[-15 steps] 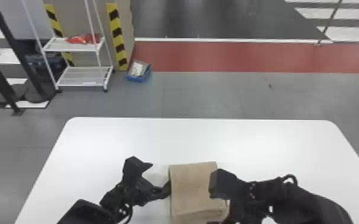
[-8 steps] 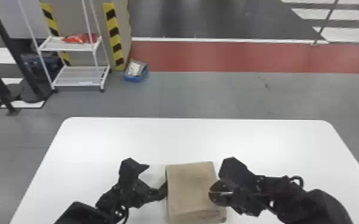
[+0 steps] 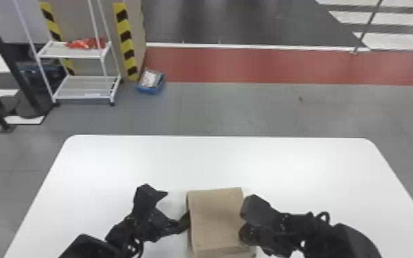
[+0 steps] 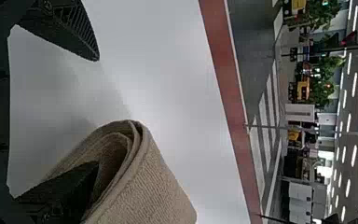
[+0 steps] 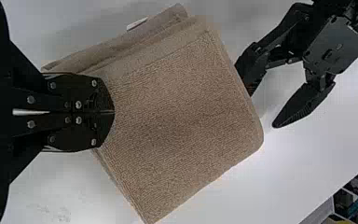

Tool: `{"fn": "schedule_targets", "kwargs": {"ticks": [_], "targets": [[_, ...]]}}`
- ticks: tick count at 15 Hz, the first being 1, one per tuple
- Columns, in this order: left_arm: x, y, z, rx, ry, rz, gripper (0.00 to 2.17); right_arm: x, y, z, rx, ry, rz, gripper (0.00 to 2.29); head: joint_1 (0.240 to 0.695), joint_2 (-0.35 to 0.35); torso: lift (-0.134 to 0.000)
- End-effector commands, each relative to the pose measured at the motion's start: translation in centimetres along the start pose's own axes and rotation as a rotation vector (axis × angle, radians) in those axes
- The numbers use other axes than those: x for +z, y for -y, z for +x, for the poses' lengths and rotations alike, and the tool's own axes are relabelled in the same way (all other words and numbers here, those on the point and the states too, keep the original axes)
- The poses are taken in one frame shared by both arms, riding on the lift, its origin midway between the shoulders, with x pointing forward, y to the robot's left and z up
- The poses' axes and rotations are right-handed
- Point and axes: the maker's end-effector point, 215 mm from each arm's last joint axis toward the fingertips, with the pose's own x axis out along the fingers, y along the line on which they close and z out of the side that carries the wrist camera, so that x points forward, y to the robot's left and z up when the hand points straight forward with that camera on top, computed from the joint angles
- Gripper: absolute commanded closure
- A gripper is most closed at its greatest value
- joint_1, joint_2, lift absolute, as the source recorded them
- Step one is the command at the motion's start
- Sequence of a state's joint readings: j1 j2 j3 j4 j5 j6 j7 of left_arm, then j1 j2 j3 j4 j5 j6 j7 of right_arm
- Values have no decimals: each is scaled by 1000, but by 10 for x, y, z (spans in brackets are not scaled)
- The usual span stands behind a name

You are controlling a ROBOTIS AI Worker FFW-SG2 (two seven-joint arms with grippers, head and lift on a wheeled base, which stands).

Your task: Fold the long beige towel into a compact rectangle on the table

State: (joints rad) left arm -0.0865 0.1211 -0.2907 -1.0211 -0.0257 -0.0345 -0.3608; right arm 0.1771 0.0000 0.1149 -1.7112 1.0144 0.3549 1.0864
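Observation:
The beige towel point(image 3: 216, 219) lies folded into a thick, roughly square stack near the table's front. At its left side stands my left gripper point(image 3: 175, 207), open, one finger against that side. In the left wrist view, this finger of the left gripper point(image 4: 97, 112) reaches into the curled fold of the towel point(image 4: 144, 186); the other is over bare table. My right gripper point(image 3: 245, 219) is at the towel's right side. Seen from the right wrist, the right gripper point(image 5: 113, 112) is shut, its fingertips over the edge of the towel's top layer point(image 5: 182, 121), with no cloth visible between them.
The white table point(image 3: 216, 161) extends behind and to both sides of the towel. A small white tag point(image 5: 136, 23) sticks out by the towel's layered edge. Beyond the table, a white shelf rack point(image 3: 85, 87) and a blue bin point(image 3: 151, 82) stand on the floor.
My right gripper has turned at the towel's right side and, since half a second ago, shifted slightly toward the table's front. My left gripper has stayed at the towel's left side.

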Motion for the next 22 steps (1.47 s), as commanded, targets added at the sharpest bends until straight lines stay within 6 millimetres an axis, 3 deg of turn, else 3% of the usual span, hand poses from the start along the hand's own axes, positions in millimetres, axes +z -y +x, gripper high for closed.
{"fn": "schedule_targets", "kwargs": {"ticks": [1, 6, 10, 12, 15, 17, 19, 20, 22], "targets": [[-1, 2, 1, -7, -24, 88, 83, -5, -3, 2, 2, -8, 3, 1598, 695, -44, 0], [-9, 14, -14, -94, -159, 382, 83, -10, 2, 0, -9, -1, 15, 1598, 695, -60, 0], [4, -18, -37, -79, -232, 524, 83, -7, 6, -1, -16, 7, 15, 1598, 695, -55, 0], [8, -45, -47, -23, -283, 637, 87, -5, 5, -1, -15, 14, 20, 1598, 695, -26, 0], [24, -86, -63, 119, -243, 562, 90, 9, 1, -12, -9, 94, 57, 1598, 695, 28, 0], [38, -88, -69, 146, -147, 422, 90, 20, 11, -32, -33, 178, 105, 1595, 695, 59, 0], [48, -91, -78, 151, -57, 247, 90, 25, 37, -61, -120, 306, 229, 1582, 695, 74, 0], [54, -88, -82, 148, -9, 190, 90, 22, 49, -72, -189, 351, 289, 1477, 695, 68, 0], [67, -83, -99, 145, 116, 75, 90, 16, 68, -103, -377, 445, 410, 758, 695, 49, 0]]}}
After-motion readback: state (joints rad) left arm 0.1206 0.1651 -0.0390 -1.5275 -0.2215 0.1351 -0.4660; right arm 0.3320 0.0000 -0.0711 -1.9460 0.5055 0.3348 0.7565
